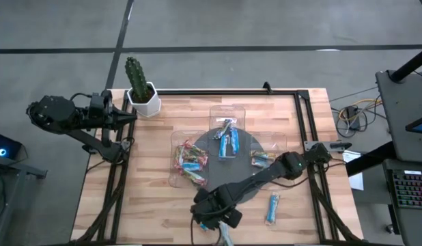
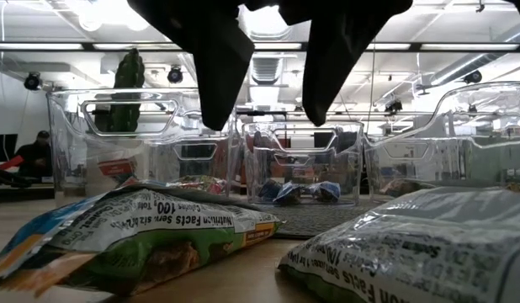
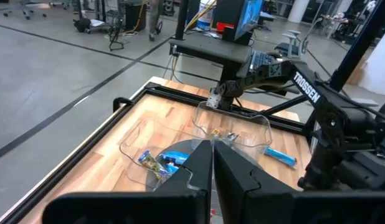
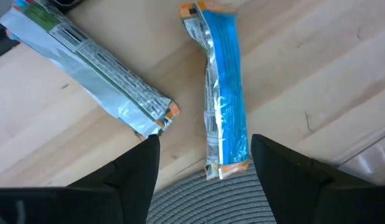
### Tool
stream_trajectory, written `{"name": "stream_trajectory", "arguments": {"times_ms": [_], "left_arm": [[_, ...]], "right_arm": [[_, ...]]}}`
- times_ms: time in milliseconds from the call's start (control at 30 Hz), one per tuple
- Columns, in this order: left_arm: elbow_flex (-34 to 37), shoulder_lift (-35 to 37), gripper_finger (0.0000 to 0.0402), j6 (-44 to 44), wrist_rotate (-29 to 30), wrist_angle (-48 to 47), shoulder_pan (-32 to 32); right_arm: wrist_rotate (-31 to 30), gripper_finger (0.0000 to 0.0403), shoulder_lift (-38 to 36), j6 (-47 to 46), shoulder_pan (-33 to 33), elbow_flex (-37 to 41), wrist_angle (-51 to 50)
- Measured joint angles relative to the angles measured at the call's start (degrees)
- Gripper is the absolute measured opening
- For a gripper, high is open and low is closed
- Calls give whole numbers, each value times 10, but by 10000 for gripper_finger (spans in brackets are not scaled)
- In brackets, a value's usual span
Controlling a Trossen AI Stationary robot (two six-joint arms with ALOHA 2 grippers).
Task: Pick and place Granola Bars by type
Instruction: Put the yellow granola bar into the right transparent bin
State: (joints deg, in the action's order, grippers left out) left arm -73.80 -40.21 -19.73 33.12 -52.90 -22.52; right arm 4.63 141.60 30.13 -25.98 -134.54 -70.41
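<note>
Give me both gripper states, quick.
Left gripper: shut, empty, parked by the cactus.
Right gripper: open, holding nothing, above a blue granola bar at the table's front edge.

A cactus [image 1: 135,74] in its white pot [image 1: 144,102] stands at my table's [image 1: 163,205] corner; three clear trays [image 1: 228,115], perhaps, surround a dark mat [image 1: 246,147].

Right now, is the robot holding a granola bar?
No. The right gripper is open above a blue bar on the table, not touching it. The left gripper is shut on nothing.
</note>
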Motion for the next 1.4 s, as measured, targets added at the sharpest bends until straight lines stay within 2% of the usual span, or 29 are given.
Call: {"name": "stream_trajectory", "arguments": {"times_ms": [200,533,800,1400], "left_arm": [[0,0,0,-1,0,0,0],[0,0,0,-4,0,2,0],[0,0,0,-8,0,2,0],[0,0,0,-10,0,1,0]], "right_arm": [[-1,235,-2,-34,1,0,-3],[-1,238,-3,-30,0,0,-7],[0,240,-1,-14,1,5,42],[-4,233,-3,-23,2,143,126]]}}
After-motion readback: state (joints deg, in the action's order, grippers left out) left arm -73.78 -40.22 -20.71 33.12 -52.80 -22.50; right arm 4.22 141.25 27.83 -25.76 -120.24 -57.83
